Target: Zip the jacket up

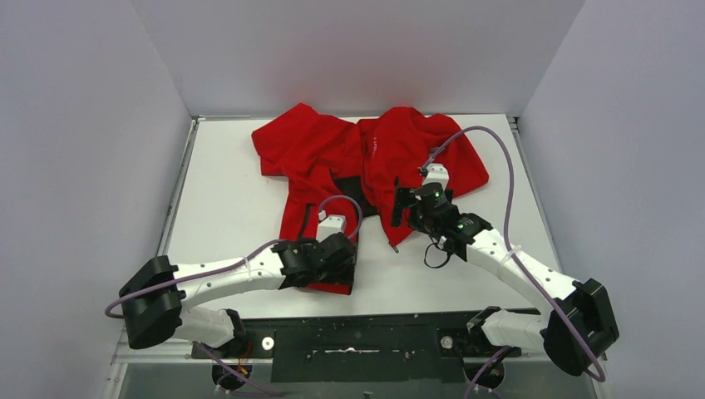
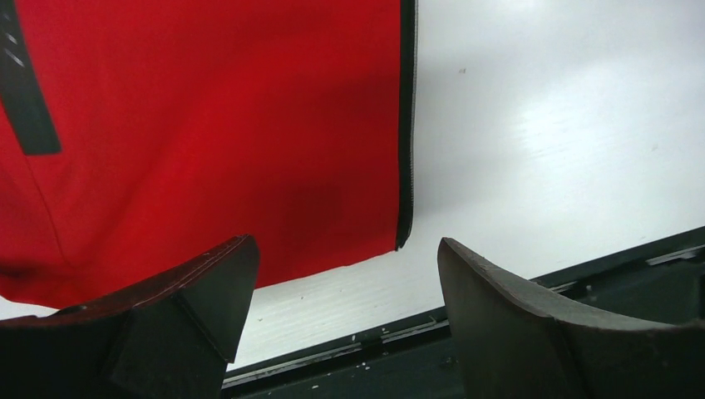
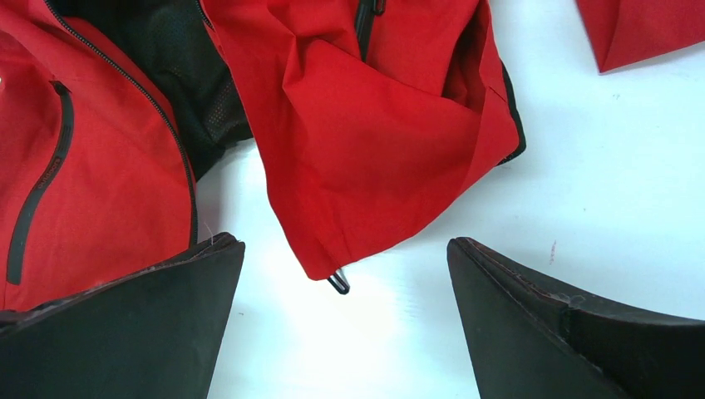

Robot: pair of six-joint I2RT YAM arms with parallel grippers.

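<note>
A bright red soft jacket (image 1: 366, 158) lies spread on the white table (image 1: 224, 208), towards the far side and about the middle. Its front is unzipped, and dark mesh lining (image 3: 191, 83) shows between the two front panels. The left panel reaches down towards the near edge. The right one ends in a loose folded corner, with a small dark zipper pull (image 3: 337, 283) poking out onto the bare table.

The left gripper (image 1: 339, 264) sits over the near hem of the left panel, with its jaws spread wide and nothing between them. In its wrist view the dark zipper tape (image 2: 406, 125) runs straight down the panel's right edge and stops at the hem. A dark slanted pocket zip (image 2: 25, 100) crosses the cloth at far left. One finger (image 2: 191, 291) overlaps the hem in that view; whether it touches the cloth I can't say from here.

The right gripper (image 1: 405, 208) hangs over the lower part of the right panel, also wide open and empty. In its wrist view the zipper pull lies in the gap between its fingers (image 3: 532, 307).

Purple cables (image 1: 499, 166) loop over both arms, the right one arching above the jacket's right shoulder. A black rail (image 1: 357, 337) runs along the near table edge between the arm bases, and pale grey walls (image 1: 83, 125) close in the sides and back.
</note>
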